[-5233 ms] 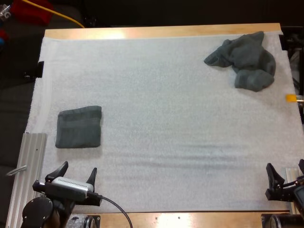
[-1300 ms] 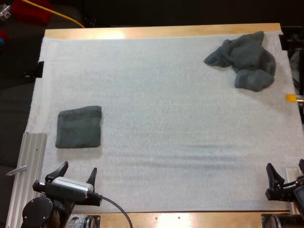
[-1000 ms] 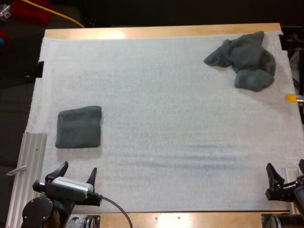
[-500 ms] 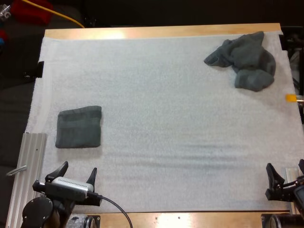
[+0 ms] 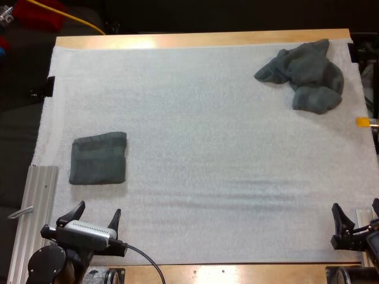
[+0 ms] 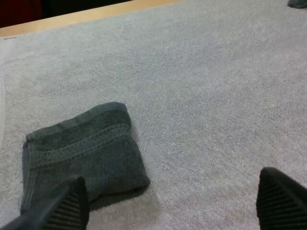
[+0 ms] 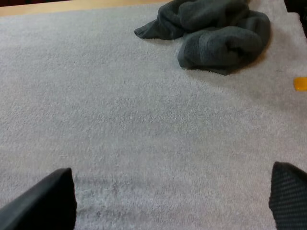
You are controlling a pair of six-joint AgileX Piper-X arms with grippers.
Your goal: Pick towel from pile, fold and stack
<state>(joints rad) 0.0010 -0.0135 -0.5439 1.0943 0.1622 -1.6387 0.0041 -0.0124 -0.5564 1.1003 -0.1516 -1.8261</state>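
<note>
- L gripper (image 5: 96, 211) is seen at the mat's (image 5: 207, 136) near-left corner, spread wide, nothing held.
- In the L wrist view its two black fingers (image 6: 62, 206) are shown well apart w/ bare mat btw them: released, no grasp.
- Folded towel (image 5: 98, 158) is found on the mat's left side, just ahead of the L gripper and clear of it in the high view.
- It's laid flat, squarish, and a woven band is made out across it in the L wrist view. One finger is lined up w/ its near edge there; contact can't be told from that view.
- R gripper (image 5: 356, 214) is placed at the mat's near-right edge, also spread, nothing gripped.
- In the R wrist view only bare mat is seen btw its two dark fingers, so it's released as well.
- Crumpled towel (image 5: 305, 74) is spotted at the mat's far-right corner, well apart from both grippers.
- It's bunched in a heap, w/ a rolled lump on the near side and a flap stretched out toward the left.
- The two towels are set well apart, w/ a wide stretch of bare mat btw them.
- Table (image 5: 201, 39): a wooden strip is shown beyond the mat's far edge, and the same strip is caught past the folded towel in the L wrist view.
- Metal rail (image 5: 37, 201) is seen beside the mat's near-left edge, next to the L gripper.
</note>
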